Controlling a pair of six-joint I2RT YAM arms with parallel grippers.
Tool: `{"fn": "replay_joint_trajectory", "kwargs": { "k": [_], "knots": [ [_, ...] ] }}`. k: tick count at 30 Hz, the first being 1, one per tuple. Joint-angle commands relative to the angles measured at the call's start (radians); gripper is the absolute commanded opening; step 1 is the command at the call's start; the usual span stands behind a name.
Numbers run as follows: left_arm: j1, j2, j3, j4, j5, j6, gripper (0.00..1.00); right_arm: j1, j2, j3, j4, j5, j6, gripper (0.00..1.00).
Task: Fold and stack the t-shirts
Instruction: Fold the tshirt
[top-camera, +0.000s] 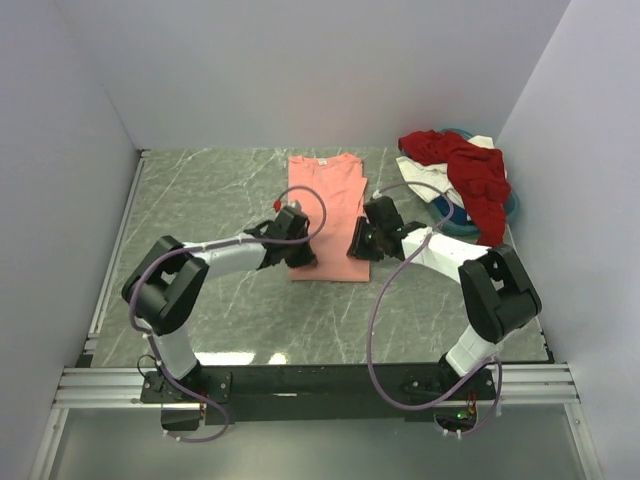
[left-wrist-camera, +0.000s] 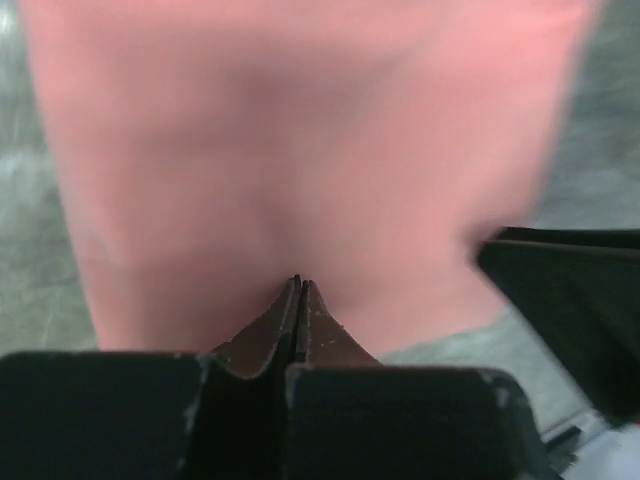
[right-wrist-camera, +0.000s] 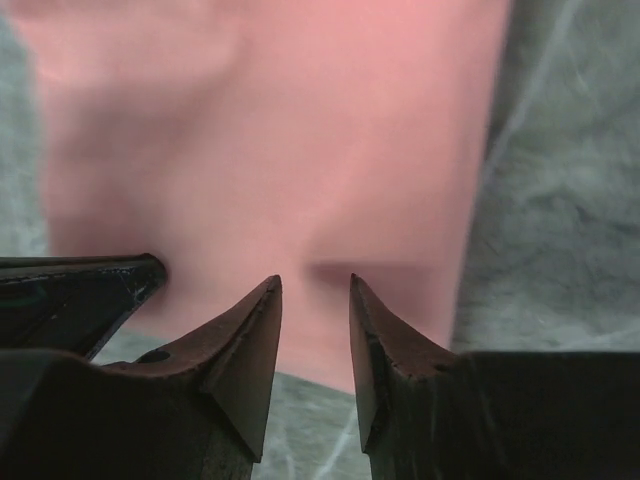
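The salmon-pink t-shirt (top-camera: 328, 205) lies flat in a long folded strip at the table's middle, collar at the far end. It also fills the left wrist view (left-wrist-camera: 300, 150) and the right wrist view (right-wrist-camera: 300, 130). My left gripper (top-camera: 302, 258) (left-wrist-camera: 298, 282) is shut, tips just over the shirt's near left part. My right gripper (top-camera: 358, 250) (right-wrist-camera: 315, 282) is open, just above the near right hem. The dark red shirt (top-camera: 472, 172), the white shirt (top-camera: 420, 170) and the dark blue shirt (top-camera: 512, 205) lie in a heap at the back right.
The grey-green marble table (top-camera: 220, 190) is walled in by white panels on the left, back and right. The heap of shirts fills the back right corner. The right gripper's finger shows at the left wrist view's right edge (left-wrist-camera: 570, 290).
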Motion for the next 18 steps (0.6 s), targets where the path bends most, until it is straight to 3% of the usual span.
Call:
{"fn": "replay_joint_trajectory", "kwargs": {
  "k": [1,10,18],
  "knots": [
    [-0.004,0.047,-0.108,0.082,-0.002,-0.071,0.01,-0.003,0.023,-0.061,0.055,0.003,0.013,0.39],
    [-0.123,0.027,-0.258,0.118,-0.009,-0.125,0.01,0.069,-0.063,-0.254,0.098,0.007,0.025,0.39],
    [-0.222,-0.108,-0.393,0.108,-0.072,-0.203,0.01,0.142,-0.241,-0.423,0.080,0.021,0.071,0.39]
  ]
}}
